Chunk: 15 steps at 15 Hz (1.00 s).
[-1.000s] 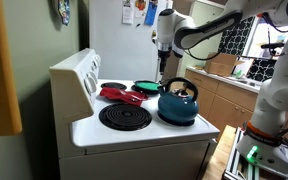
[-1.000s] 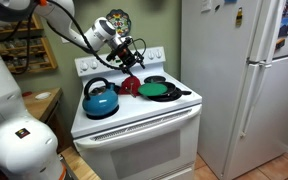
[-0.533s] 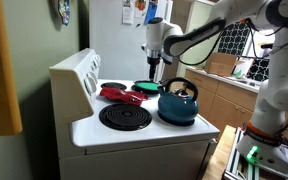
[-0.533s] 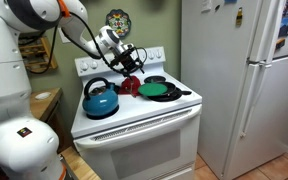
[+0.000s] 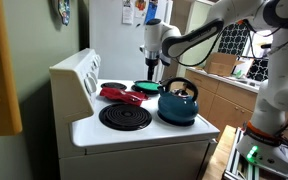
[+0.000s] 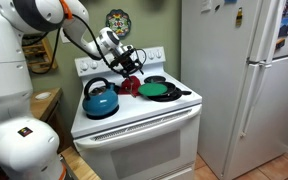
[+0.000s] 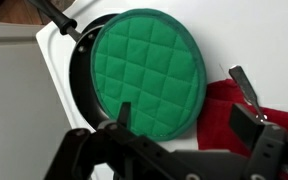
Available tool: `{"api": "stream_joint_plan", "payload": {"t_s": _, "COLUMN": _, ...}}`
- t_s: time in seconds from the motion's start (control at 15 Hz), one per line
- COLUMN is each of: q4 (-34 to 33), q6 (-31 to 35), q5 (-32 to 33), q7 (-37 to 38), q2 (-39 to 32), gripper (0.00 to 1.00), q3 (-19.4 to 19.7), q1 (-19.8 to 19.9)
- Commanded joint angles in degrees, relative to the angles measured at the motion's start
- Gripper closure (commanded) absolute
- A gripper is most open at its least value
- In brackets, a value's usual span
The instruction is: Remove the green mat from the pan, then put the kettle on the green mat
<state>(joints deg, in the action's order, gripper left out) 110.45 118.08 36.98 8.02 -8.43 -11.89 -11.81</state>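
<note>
gripper (image 7: 182, 95): wide open, holds nothing | hangs over green mat (image 7: 149, 60) in pan (image 7: 77, 75) | risk: thin mat may slip, or pan rim gets pinched too

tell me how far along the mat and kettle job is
Done: nothing yet; the green mat lies in the pan. In hand: the gripper hovers above the mat, open and empty. Left: grasp the mat, lift it out, set it down on the stove, then move the kettle, now standing apart from the pan, onto it.
</note>
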Motion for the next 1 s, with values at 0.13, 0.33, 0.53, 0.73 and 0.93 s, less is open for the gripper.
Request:
{"api": "stream_joint_plan", "payload": {"t_s": 0.13, "q4": 1.2, "q6": 2.5, "q5": 1.6, "q7": 1.6, "q2": -2.5, "gripper": 0.0, "q3": 0.9, "q1": -1.6}}
{"api": "stream_joint_plan", "payload": {"t_s": 0.33, "q4": 1.9, "q6": 4.1, "q5": 2.0, "q7": 2.2, "q2": -3.8, "gripper": 0.0, "q3": 1.2, "q1": -1.7}}
{"api": "stream_joint_plan", "payload": {"t_s": 0.53, "q4": 2.0, "q6": 4.2, "q5": 2.8, "q7": 3.3, "q2": -5.1, "gripper": 0.0, "q3": 1.6, "q1": -2.1}}
{"api": "stream_joint_plan", "payload": {"t_s": 0.73, "q4": 2.4, "q6": 4.8, "q5": 4.3, "q7": 5.3, "q2": -5.5, "gripper": 0.0, "q3": 2.1, "q1": -2.1}}
{"api": "stream_joint_plan", "payload": {"t_s": 0.93, "q4": 2.5, "q6": 4.7, "q5": 5.8, "q7": 6.6, "q2": -5.8, "gripper": 0.06, "q3": 2.5, "q1": -2.3}}
